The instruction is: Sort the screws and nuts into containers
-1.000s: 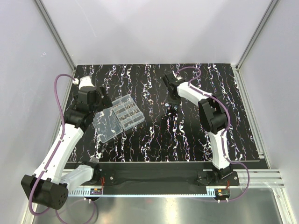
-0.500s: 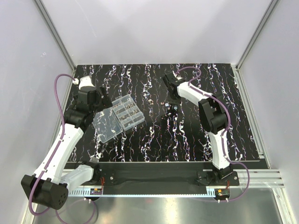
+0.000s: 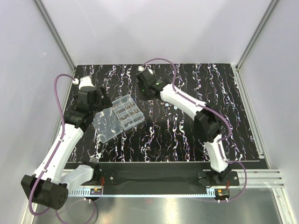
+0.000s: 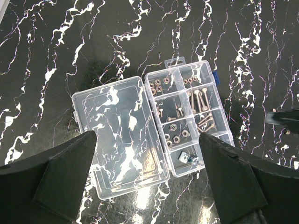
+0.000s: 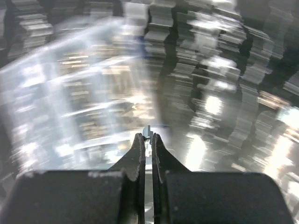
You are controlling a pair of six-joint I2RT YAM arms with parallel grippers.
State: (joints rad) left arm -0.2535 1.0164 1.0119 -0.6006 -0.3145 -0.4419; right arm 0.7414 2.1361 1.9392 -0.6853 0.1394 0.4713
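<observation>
Left claw: We saw it point(image 4: 147, 137) spread wide and holding nothing, with its two dark fingers point(image 4: 60, 182) in the lower corners of the left wrist frame.
Box: The clear box point(image 4: 148, 121) lay open on the black, white-streaked table point(image 4: 56, 56), in the centre of that frame. It sat between the left fingers and clear of them.
Lid: It point(image 4: 117, 140) lay flat on the left half of the box.
Compartments: They point(image 4: 202, 73) filled the right half, most of them with metal pieces inside.
Screws: We found the long ones point(image 4: 198, 99) in the middle right compartment, and shorter ones in the cells beside and below it.
Nuts: A cluster point(image 4: 159, 86) sat in the top left compartment, and more lay lower down the left column.
Right arm: In the top view it point(image 3: 182, 100) reached to the upper middle of the frame. Its end hung just up and right of the box's far corner.
Right claw: It point(image 5: 148, 136) was closed to a hairline on a tiny pale sliver point(image 5: 148, 129) at the tips. Blur kept us from telling whether that was a screw or a nut.
Box from the right claw: It showed as a smeared pale shape across the left and centre of the right wrist frame, beyond the tips.
Loose bits: A few specks point(image 3: 168, 106) lay on the table right of the box, too small for us to name.
</observation>
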